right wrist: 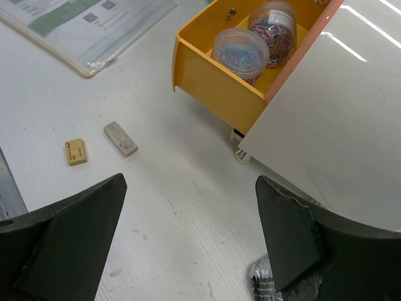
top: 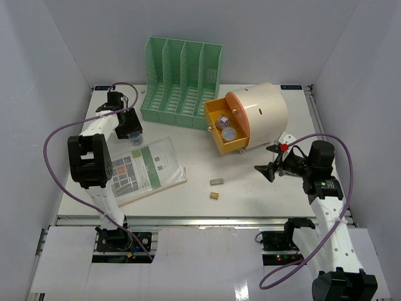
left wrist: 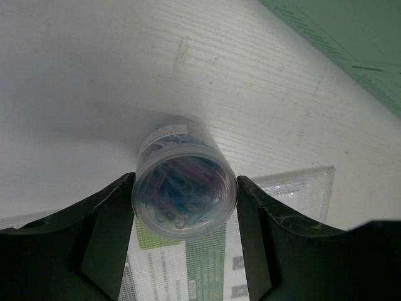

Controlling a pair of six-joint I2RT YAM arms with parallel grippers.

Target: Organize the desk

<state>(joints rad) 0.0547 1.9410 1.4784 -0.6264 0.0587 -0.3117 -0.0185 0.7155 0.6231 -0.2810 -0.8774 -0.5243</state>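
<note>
On the white desk (top: pixel 250 194), at the far left, my left gripper (top: pixel 133 133) is shut on a clear jar of coloured paper clips (left wrist: pixel 185 188). Both fingers press its sides above a laminated booklet (top: pixel 147 169). My right gripper (top: pixel 268 160) hangs open and empty over bare desk in front of the cream drawer box (top: pixel 263 113). In the right wrist view, the right gripper (right wrist: pixel 191 182) has nothing between its fingers. The box's yellow drawer (right wrist: pixel 213 81) is pulled out and holds two similar jars (right wrist: pixel 241 53).
A green slotted file rack (top: pixel 178 81) stands at the back. Two small erasers, one grey (top: pixel 217 181) and one tan (top: pixel 214 195), lie near the middle front. White walls enclose the desk on three sides, and a metal rail runs along its front edge.
</note>
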